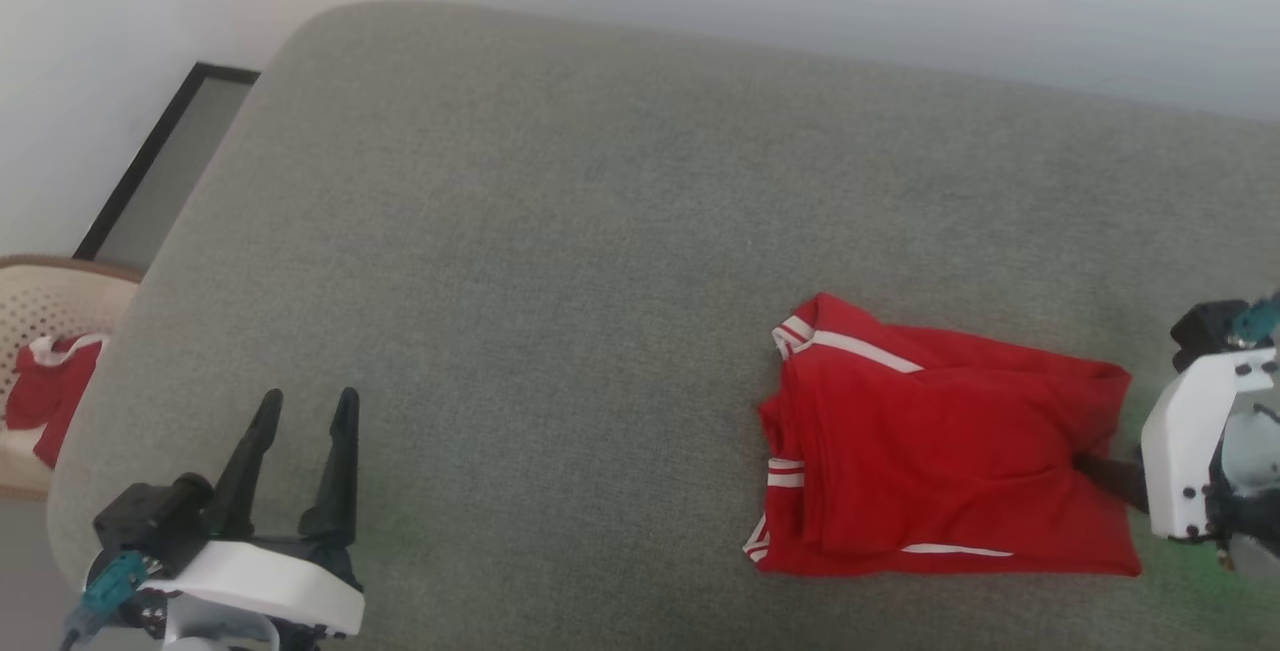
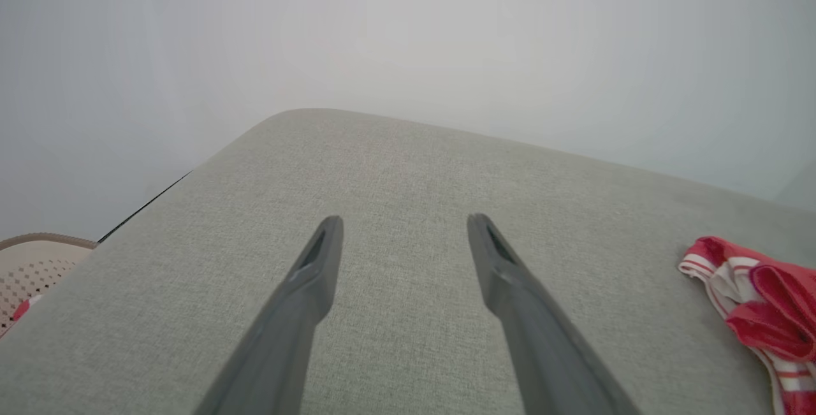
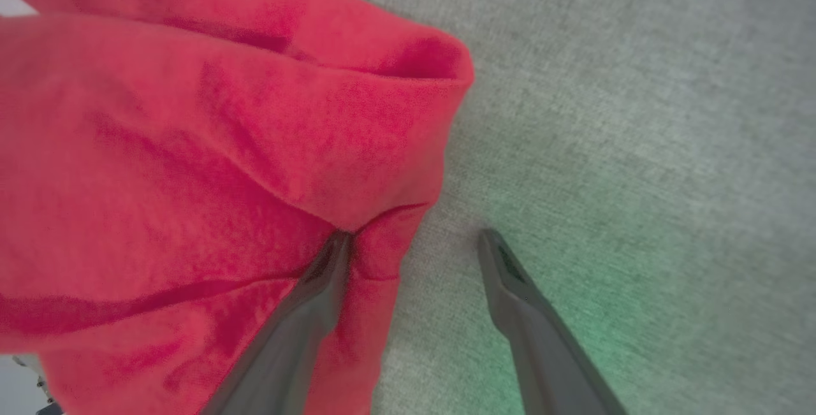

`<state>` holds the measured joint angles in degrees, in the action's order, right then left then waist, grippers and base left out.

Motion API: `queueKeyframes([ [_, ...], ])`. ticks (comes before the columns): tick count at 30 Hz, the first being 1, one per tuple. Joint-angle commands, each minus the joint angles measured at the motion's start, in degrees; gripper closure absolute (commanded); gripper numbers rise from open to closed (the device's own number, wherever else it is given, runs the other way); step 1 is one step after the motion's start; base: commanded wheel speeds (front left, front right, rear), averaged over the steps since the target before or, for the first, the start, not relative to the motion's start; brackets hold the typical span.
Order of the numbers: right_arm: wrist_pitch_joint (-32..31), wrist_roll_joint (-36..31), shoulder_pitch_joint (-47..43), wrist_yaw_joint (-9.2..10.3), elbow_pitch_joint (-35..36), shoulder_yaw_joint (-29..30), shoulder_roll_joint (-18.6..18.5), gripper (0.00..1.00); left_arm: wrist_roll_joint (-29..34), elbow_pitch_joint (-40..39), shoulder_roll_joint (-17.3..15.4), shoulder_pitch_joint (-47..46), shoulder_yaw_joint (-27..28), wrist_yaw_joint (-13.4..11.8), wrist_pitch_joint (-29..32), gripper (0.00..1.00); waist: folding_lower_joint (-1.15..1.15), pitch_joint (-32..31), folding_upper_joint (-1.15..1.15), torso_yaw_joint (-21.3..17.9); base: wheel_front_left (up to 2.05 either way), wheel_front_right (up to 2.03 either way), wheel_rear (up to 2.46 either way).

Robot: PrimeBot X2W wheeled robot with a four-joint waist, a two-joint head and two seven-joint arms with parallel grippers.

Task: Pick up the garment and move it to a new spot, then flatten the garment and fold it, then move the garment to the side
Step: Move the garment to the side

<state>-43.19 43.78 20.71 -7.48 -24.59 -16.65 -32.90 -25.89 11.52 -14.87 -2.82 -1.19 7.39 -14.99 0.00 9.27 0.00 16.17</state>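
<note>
Head view: the grey cushion (image 1: 560,231) spans the frame. The garment (image 1: 930,451) lies folded in a compact stack near its right end, seemingly set aside. The right gripper (image 3: 414,240) sits at the stack's right edge, fingers apart, one tip tucked against cloth, the other on bare cushion, holding nothing. The left gripper (image 1: 310,396), fingers also spread, hovers well apart, out of the way.

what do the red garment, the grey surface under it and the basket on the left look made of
Garment: soft, matte knit fabric, probably; it creases and folds limply, with a fine grain up close. Grey surface: matte woven upholstery cloth, heathered grain, rounded padded-looking edge. Basket: likely beige plastic, judging by its regular rows of small holes; too small to be sure.
</note>
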Motion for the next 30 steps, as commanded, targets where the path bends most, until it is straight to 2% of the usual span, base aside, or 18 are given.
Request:
queueKeyframes([
  [1, -3.04, -0.11, -1.23, -0.03, -0.84, -1.37, 1.47, 0.00, -0.34, 0.29, 0.32, -0.90, -0.20, 0.08, -0.23, 0.00, 0.00, 1.09, 0.00, 0.79, 0.00, 0.00, 0.00],
  [2, -4.19, -0.22, -1.17, -0.03, -0.11, -1.47, 1.68, 0.21, -0.33, 0.30, 0.40, -1.17, -0.28, 0.07, -0.23, 0.00, 0.00, 1.40, 0.00, 0.92, 0.00, 0.00, 0.00],
  [3, -5.55, 0.08, -1.05, -0.04, 0.45, -1.42, 2.04, 0.84, -0.35, 0.37, 0.56, -1.40, -0.33, 0.07, -0.23, 0.00, 0.00, 1.62, 0.00, 1.01, 0.00, 0.00, 0.00],
  [4, -6.85, 0.25, -1.05, -0.05, 0.89, -1.32, 2.25, 1.00, -0.36, 0.39, 0.73, -1.48, -0.33, 0.08, -0.23, 0.00, 0.00, 1.81, 0.00, 1.06, 0.00, 0.00, 0.00],
  [16, -9.87, -2.59, 0.36, -0.02, 7.42, 4.09, 2.10, 1.00, -0.04, 0.50, 0.85, -2.88, -0.18, 0.07, -0.23, 0.00, 0.00, 2.19, 0.00, -0.35, 0.00, 0.00, 0.00],
  [30, -9.73, -8.42, 3.35, -0.02, 8.55, 14.17, -1.78, 1.00, 0.59, -1.11, -0.33, -6.76, -2.06, 0.07, -0.23, 0.00, 0.00, 3.20, 0.00, -5.83, 0.00, 0.00, 0.00],
])
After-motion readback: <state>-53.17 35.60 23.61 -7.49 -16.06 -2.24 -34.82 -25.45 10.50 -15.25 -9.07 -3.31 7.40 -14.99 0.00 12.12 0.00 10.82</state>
